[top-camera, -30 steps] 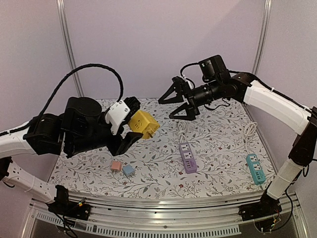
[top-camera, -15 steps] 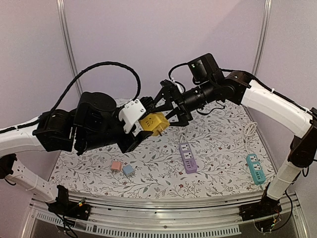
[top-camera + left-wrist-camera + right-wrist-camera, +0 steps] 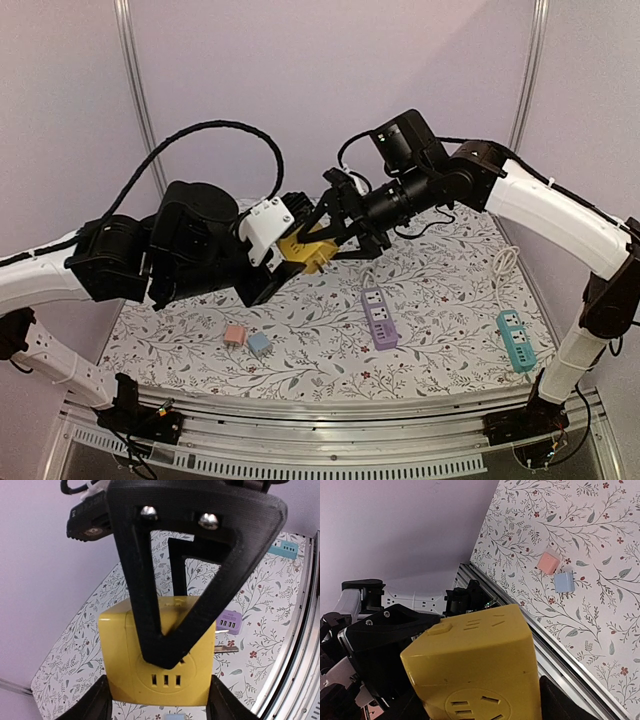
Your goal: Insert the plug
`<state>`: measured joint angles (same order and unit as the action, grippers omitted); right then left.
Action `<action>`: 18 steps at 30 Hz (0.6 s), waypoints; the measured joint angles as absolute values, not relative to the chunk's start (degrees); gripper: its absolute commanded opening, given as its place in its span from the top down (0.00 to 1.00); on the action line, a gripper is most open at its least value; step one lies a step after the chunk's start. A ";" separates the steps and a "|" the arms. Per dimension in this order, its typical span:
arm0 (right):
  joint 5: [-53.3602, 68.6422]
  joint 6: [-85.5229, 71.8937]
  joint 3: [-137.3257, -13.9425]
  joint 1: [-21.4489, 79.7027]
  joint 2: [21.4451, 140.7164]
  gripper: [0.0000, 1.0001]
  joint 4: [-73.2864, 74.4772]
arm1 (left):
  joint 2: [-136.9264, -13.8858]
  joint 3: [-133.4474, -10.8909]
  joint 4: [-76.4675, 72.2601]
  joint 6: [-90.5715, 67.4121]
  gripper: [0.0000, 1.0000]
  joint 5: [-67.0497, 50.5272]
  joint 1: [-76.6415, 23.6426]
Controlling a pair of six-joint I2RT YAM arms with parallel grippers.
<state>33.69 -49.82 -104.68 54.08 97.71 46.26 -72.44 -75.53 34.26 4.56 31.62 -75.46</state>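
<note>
Left claw (image 3: 160,702) grips yellow plug cube (image 3: 117,645) above worktop's (image 3: 440,330) middle. Right claw (image 3: 333,232) straddles it; clamp unclear. Risk: early release drops cube.

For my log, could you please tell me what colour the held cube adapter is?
The cube adapter is yellow, clearest in the right wrist view.

Cube adapter (image 3: 305,255) between left pincer (image 3: 283,250) and right pincer (image 3: 330,235), perhaps above table (image 3: 440,300) middle.

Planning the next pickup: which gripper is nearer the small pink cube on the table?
Left. The left gripper hangs up-right of the pink cube; the right gripper sits farther right, across the yellow cube.
</note>
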 measured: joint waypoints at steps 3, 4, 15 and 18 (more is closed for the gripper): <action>32.93 -49.10 -105.21 54.39 98.10 0.44 47.20 | -72.34 -75.83 35.31 3.46 0.63 31.99 -75.46; 32.82 -49.25 -105.41 54.43 98.37 0.47 47.33 | -72.36 -75.99 35.24 3.49 0.62 31.81 -75.50; 32.08 -49.45 -105.58 55.22 99.74 0.66 47.66 | -72.31 -76.05 35.40 4.29 0.14 31.42 -75.72; 30.89 -49.43 -105.58 55.24 99.74 0.68 47.68 | -71.90 -76.05 35.62 4.40 0.02 31.38 -75.77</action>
<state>30.89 -49.43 -105.58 55.24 99.74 47.68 -71.90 -76.05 35.62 4.40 31.38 -75.77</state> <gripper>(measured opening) 0.599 0.887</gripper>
